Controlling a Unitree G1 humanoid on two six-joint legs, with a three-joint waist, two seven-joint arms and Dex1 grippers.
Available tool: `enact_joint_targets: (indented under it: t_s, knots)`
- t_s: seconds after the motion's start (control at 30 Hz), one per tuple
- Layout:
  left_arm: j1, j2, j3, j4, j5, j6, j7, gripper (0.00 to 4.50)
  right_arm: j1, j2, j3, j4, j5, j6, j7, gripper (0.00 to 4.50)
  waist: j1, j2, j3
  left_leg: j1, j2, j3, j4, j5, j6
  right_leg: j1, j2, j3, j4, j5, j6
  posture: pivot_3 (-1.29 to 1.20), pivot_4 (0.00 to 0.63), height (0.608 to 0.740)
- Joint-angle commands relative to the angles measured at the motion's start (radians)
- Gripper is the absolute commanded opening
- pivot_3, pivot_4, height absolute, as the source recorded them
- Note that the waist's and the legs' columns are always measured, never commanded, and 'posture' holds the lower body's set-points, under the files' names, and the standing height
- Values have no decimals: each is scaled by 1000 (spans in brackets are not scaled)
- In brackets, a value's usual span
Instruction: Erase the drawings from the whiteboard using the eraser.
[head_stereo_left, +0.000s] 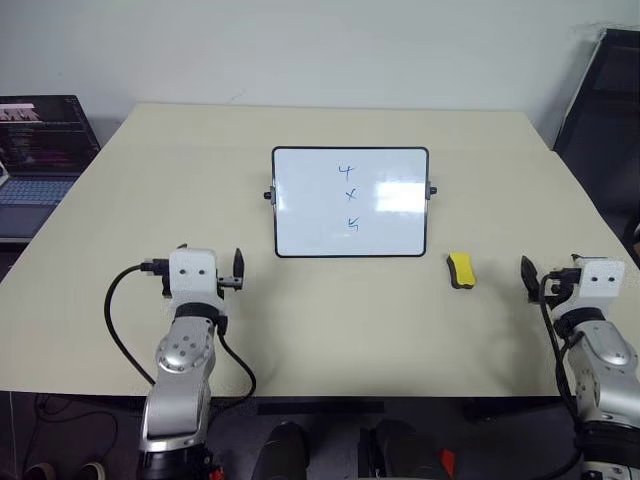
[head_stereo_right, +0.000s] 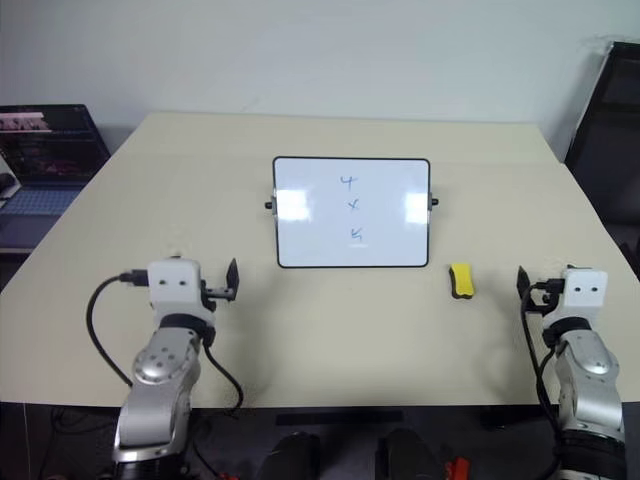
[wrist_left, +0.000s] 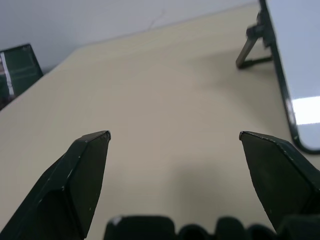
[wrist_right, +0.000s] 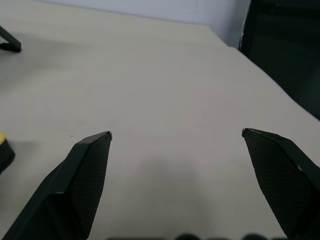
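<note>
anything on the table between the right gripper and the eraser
Nothing: in the left eye view, only bare table separates the open right gripper from the eraser, which lies just right of the whiteboard.

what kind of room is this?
Probably an office or lab test bench: a plain beige table against a bare wall, an open laptop to the left, a small whiteboard and eraser laid out.

The right gripper (wrist_right: 176, 134) held its two black fingers (wrist_right: 85, 175) wide apart, nothing between them, over a bare beige table (wrist_right: 165, 85). At one edge a sliver of the yellow eraser (wrist_right: 3, 147) with its black underside lay on the table. A black stand foot (wrist_right: 10, 42) rested near the far corner. A dark panel (wrist_right: 285, 45) stood beyond the table's edge.
</note>
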Motion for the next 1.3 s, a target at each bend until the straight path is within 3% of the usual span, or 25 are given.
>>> enact_joint_targets:
  t_s: [0.03,0.37,0.57,0.73,0.97,1.3]
  knots:
    - [-1,-3,-5,-24,17,-14,13,4500,1,-9,-12,-53,8,24,-9,4482,0,0,0,0,0,0,0,0,0,0,0,0,0,0,0,0,150,740]
    - [15,85,67,-14,-44,-68,-88,4500,68,48,-4,-307,41,182,-61,4482,0,0,0,0,0,0,0,0,0,0,0,0,0,0,0,0,150,740]
    - [20,187,150,-21,-184,-119,-262,4500,42,72,26,-387,40,175,-77,4482,0,0,0,0,1,1,0,0,0,-1,0,0,0,0,0,0,150,740]
    - [-41,272,179,80,-248,-139,-361,4500,48,137,52,-495,71,229,-114,4482,0,1,0,0,1,0,-1,0,0,-1,0,0,0,0,0,0,150,740]
    - [-126,307,113,88,-317,-106,-476,4500,51,135,106,-514,68,290,-93,4482,1,0,0,-1,0,1,-1,0,0,-2,-1,0,-1,0,0,0,150,740]
    - [-338,456,-10,81,-439,9,-755,4500,16,90,151,-677,148,518,-68,4482,0,1,0,-2,1,1,-1,0,0,-3,0,0,-1,0,0,0,150,740]
